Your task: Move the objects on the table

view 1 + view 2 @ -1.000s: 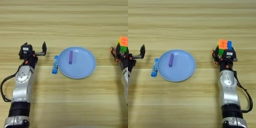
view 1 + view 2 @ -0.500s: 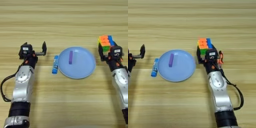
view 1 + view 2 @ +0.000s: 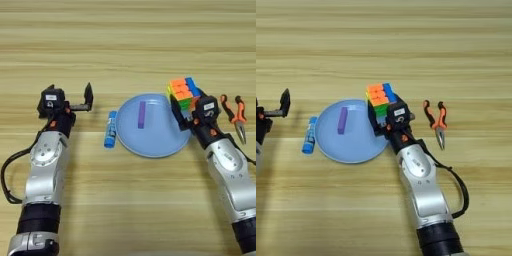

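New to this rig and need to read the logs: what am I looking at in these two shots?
Both pictures come from one stereo camera on a humanoid robot's head, looking down at a wooden table; the right eye view reaches a little further right. The two grey arms at the bottom are the robot's own. The right end effector is shut on a multicoloured puzzle cube at the right rim of a light-blue plate. The left end effector is open and holds nothing, left of the plate. A thin purple bar lies on the plate, a blue tube beside its left rim, and orange-handled pliers to the right.
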`<state>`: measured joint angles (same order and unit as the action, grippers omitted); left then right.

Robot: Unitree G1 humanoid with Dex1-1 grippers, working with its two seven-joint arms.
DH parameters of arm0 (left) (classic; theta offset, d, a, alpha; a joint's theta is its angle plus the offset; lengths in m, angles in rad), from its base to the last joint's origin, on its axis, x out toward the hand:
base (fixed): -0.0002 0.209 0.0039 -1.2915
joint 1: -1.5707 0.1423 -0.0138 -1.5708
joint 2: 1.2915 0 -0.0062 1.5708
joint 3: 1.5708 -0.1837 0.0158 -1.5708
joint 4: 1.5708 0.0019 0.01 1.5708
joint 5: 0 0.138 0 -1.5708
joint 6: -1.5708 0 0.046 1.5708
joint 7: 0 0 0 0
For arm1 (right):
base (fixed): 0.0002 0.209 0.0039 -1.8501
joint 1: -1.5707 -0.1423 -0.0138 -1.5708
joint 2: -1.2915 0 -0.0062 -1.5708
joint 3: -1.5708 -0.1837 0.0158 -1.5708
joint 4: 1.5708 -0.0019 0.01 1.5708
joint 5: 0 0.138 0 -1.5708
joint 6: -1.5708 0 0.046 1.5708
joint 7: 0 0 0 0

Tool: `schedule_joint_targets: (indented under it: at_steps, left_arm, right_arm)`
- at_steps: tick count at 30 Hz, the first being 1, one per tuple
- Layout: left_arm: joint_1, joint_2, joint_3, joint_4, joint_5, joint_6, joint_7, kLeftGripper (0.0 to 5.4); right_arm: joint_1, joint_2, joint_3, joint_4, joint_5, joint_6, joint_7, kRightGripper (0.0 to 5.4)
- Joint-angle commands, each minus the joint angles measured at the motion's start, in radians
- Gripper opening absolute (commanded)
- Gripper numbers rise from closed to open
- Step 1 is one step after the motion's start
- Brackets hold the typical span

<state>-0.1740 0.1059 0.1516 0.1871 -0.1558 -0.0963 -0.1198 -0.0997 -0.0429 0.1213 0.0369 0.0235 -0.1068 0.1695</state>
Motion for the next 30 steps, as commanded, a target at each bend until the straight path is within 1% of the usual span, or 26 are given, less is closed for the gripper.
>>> schedule_joint_targets:
  at_steps: [1,3,15,25,30]
  left_arm:
    - [0.000,0.002,-0.004,-0.006,0.011,0.002,0.006,5.40]
    - [-0.001,0.001,-0.005,-0.006,0.012,0.002,0.006,5.40]
    - [-0.004,0.000,-0.007,-0.002,0.014,-0.001,0.010,5.40]
    - [-0.002,-0.001,-0.009,-0.005,0.014,0.000,0.009,5.40]
    - [0.002,-0.002,-0.011,-0.008,0.014,0.000,0.010,5.40]
  right_arm:
    - [-0.002,-0.003,0.008,0.009,0.000,0.030,0.017,3.37]
    - [-0.003,0.001,0.011,0.015,0.008,0.040,0.029,3.37]
    - [-0.019,0.008,0.028,0.074,-0.002,0.068,0.055,3.37]
    - [-0.011,0.012,0.061,0.080,-0.004,0.080,0.084,3.37]
    - [-0.009,0.011,0.065,0.086,-0.005,0.083,0.085,3.37]
